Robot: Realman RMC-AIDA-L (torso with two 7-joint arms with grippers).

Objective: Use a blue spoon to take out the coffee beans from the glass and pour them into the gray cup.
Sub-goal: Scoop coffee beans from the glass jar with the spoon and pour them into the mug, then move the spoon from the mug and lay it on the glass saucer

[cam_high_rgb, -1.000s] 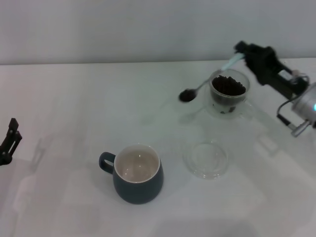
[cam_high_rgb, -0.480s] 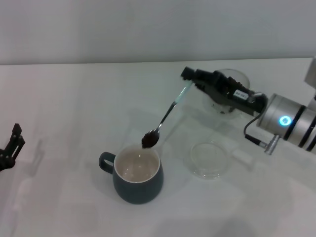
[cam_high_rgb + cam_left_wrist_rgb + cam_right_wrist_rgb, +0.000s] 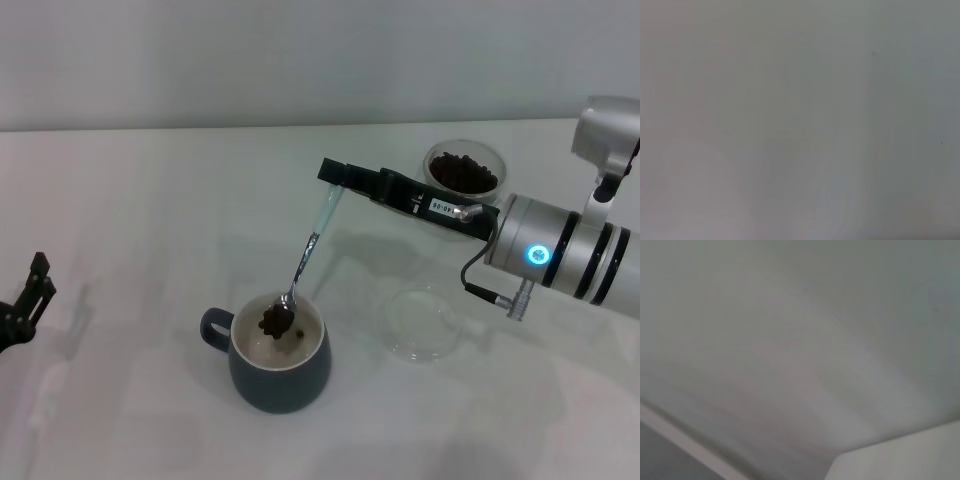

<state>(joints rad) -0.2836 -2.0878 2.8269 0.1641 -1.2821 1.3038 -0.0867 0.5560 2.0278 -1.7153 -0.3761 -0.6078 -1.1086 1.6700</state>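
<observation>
Rounded dark blue-gray ceramic mug [image 3: 280,365] sits nearest on white counter [image 3: 150,250]; a clump of dark roasted coffee beans [image 3: 276,320] rides the metal bowl of the pale-blue-handled teaspoon [image 3: 303,262] over its cream interior. Right claw [image 3: 335,174] is clamped on the spoon handle. Beyond: flat clear saucer [image 3: 424,322], then clear double-walled glass [image 3: 462,178] of beans; left claw [image 3: 28,297] parked at counter's left edge, open.

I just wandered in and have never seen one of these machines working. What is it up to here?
The right gripper holds a blue spoon by its handle, the bowl loaded with coffee beans over the mouth of the gray cup. More beans sit in the glass behind. The left gripper waits at the table's left edge.
</observation>
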